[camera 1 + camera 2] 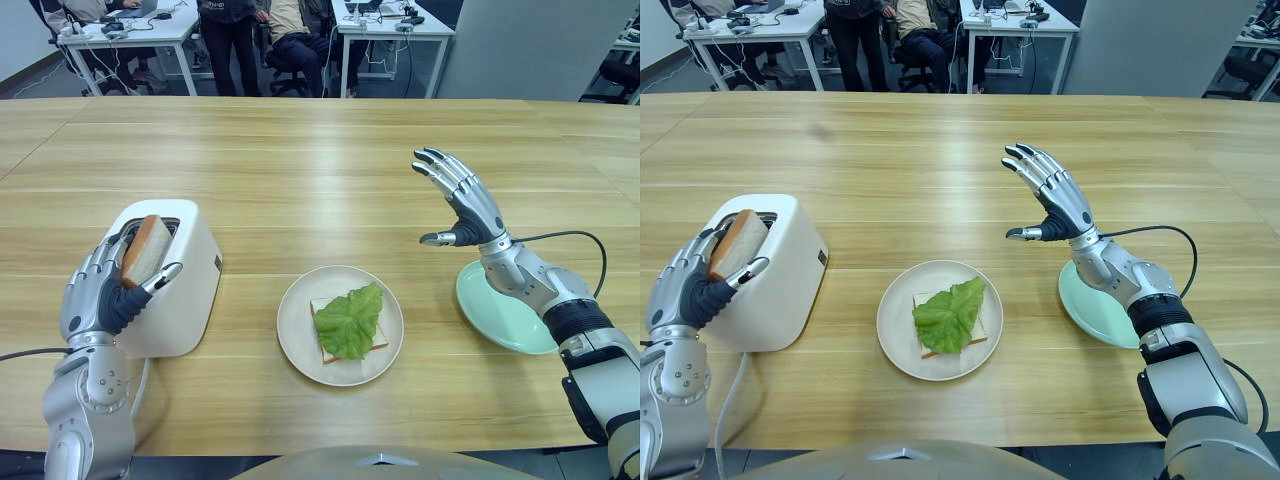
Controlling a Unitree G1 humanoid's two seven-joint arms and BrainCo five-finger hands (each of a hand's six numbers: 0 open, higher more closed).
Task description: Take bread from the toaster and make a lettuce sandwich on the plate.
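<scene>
A white toaster (180, 270) stands at the left of the wooden table. My left hand (105, 290) is open around a slice of bread (146, 249) that sticks up out of the toaster's slot. On the beige plate (385, 350) in the middle lies another bread slice (322, 352) with a green lettuce leaf (350, 320) on top. My right hand (462, 200) hangs open above the table to the right of the plate, fingers spread and holding nothing.
A pale green plate (495, 305) lies under my right forearm at the right. The toaster's white cord (730, 400) runs toward the front edge. Desks, chairs and people are beyond the table's far edge.
</scene>
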